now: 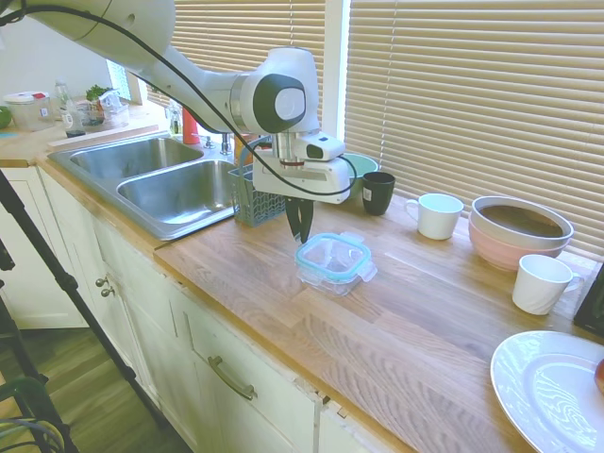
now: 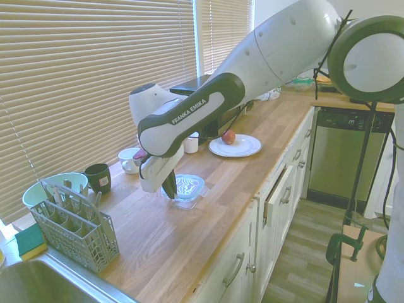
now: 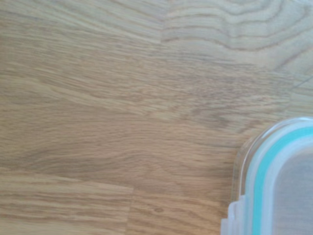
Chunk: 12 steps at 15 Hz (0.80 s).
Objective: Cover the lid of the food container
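The lid (image 1: 333, 255), clear with a teal-blue rim, lies flat on top of the food container (image 1: 324, 279), a small clear square dish in the middle of the wooden counter. Both show in the second exterior view too, the lid (image 2: 188, 184) over the container (image 2: 190, 201). My gripper (image 1: 300, 236) points straight down at the lid's sink-side edge, its dark fingers shut together with nothing between them. I cannot tell whether the tips touch the lid. The wrist view shows bare wood and one corner of the lid (image 3: 279, 181).
A grey utensil basket (image 1: 253, 200) stands beside the sink (image 1: 170, 184). Behind the container are a black mug (image 1: 377, 192), a mint bowl (image 2: 53, 186), two white mugs (image 1: 437, 215) and stacked bowls (image 1: 519, 231). A white plate (image 2: 235, 146) holds an apple (image 2: 228, 136).
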Each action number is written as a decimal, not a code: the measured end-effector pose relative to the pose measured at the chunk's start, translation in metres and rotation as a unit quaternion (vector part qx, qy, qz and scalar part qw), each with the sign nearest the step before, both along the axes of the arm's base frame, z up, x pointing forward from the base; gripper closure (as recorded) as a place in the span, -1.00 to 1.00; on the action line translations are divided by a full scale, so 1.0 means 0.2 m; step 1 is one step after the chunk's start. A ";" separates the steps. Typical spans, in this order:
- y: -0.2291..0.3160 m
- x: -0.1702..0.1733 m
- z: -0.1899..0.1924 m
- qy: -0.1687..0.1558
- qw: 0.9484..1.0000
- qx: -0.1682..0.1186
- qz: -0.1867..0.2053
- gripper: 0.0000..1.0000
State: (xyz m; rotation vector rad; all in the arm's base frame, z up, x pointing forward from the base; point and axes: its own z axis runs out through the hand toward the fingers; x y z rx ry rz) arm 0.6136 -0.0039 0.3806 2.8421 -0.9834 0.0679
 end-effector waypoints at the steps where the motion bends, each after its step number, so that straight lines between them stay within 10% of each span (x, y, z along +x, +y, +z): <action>1: 0.00 0.00 0.00 -0.003 1.000 0.000 0.000 -1.00; 7: -0.04 -0.06 0.15 -0.028 0.999 0.021 -0.010 -1.00; 12: -0.19 -0.47 0.44 -0.048 0.996 0.068 -0.033 -1.00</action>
